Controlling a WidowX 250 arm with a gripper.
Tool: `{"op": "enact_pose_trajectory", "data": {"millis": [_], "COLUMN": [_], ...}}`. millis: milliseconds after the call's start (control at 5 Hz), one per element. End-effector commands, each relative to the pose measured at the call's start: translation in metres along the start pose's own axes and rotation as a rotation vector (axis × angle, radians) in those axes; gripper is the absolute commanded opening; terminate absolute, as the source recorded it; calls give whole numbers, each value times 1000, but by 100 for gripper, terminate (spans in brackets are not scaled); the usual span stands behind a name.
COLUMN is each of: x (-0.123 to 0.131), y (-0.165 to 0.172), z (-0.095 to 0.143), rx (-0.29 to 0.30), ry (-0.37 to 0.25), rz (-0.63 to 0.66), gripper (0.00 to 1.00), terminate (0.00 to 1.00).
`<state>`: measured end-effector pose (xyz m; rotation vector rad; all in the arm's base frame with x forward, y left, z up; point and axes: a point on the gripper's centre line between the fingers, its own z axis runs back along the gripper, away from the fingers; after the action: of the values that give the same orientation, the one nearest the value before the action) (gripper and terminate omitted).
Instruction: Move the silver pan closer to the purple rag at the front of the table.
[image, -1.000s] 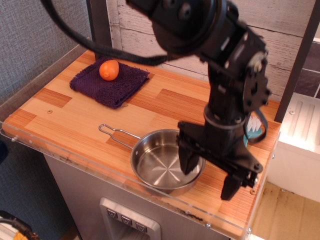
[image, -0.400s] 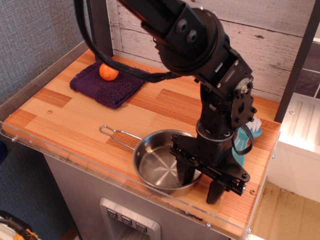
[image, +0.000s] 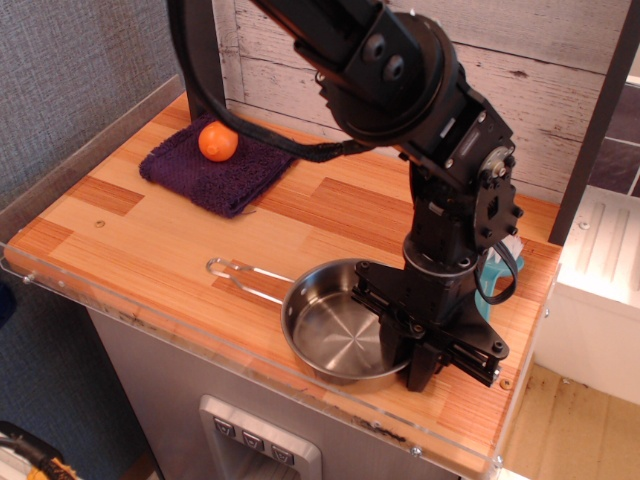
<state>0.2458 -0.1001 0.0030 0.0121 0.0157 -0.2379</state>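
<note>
The gripper (image: 408, 362) pointed down at the front right of the table (image: 150, 250), its two black fingers set at the right-hand wall of the pan (image: 340, 331). One finger stood inside the bowl against the wall and the other just outside it; they appeared closed on that wall, though the exact contact was hidden by the gripper body. The black arm (image: 400, 80) rose from there toward the upper left and out of view, a thick black cable (image: 200, 85) looping down beside it.

The pan sat flat on the wood close to the front acrylic edge, empty and shiny, its thin wire handle (image: 245, 272) pointing left along the boards. Behind the gripper a teal object (image: 495, 275) showed partly, too hidden to identify.

The rag (image: 215, 168) lay at the back left of the table, well apart from the pan, with a stretch of bare wood between them. A small orange fruit (image: 218, 141) rested on the rear part of the rag. A white plank wall (image: 560, 90) stood behind the table.
</note>
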Motion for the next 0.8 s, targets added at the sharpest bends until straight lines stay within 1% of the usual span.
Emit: {"op": "enact_pose_trajectory", "data": {"millis": [0, 200, 400, 600], "x": [-7, -21, -39, -52], "y": [10, 22, 41, 89], "z": [18, 55, 87, 96], "rx": [-27, -22, -44, -61], "ry": [-2, -79, -125, -110], "rz": [-35, 74, 148, 196], "gripper": [0, 0, 0, 0], "terminate": [0, 0, 0, 0]}}
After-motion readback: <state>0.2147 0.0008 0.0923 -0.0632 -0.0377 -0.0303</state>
